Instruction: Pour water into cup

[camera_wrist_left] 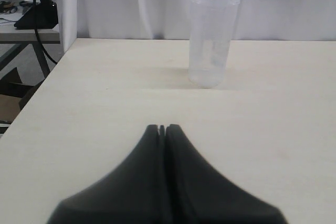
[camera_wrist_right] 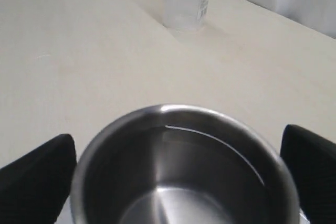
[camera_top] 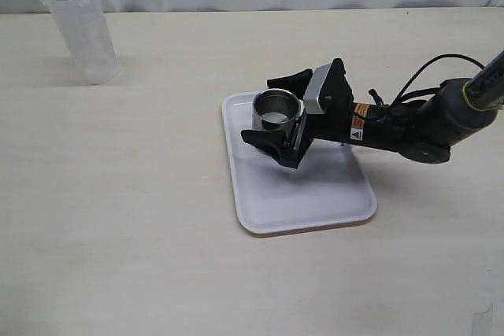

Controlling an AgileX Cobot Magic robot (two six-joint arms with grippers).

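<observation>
Right claw (camera_top: 260, 109) is spread wide around the cup (camera_top: 277, 112), one finger (camera_wrist_right: 37, 182) on each side, apparently gripping nothing. The cup stands upright on the white tray (camera_top: 315, 194), near its far left corner. There's a pale glint in the bottom that looks like the water (camera_top: 276, 118), only a little of it. The beaker (camera_top: 79, 25) stands upright on bare table (camera_top: 118, 210), well apart from the tray, and I can't tell if anything is left in it. Left claw (camera_wrist_left: 161, 129) is pressed shut and empty, well above the table and facing the beaker. Now the danger: those right fingers sit close to the steel wall, so a crooked retreat could clip the rim and tip the cup or skate it across the smooth tray, and out goes the water. A lift that catches the tray's lip could jolt it too. If the left arm swings toward the beaker with its claw shut, it may simply knock that tall, light thing over. The surface is a pale cream tabletop, matte and flat. A white curtain (camera_wrist_left: 131, 3) hangs behind, and a cluttered side desk (camera_wrist_left: 26, 32) with dark cables sits past the table's edge.
</observation>
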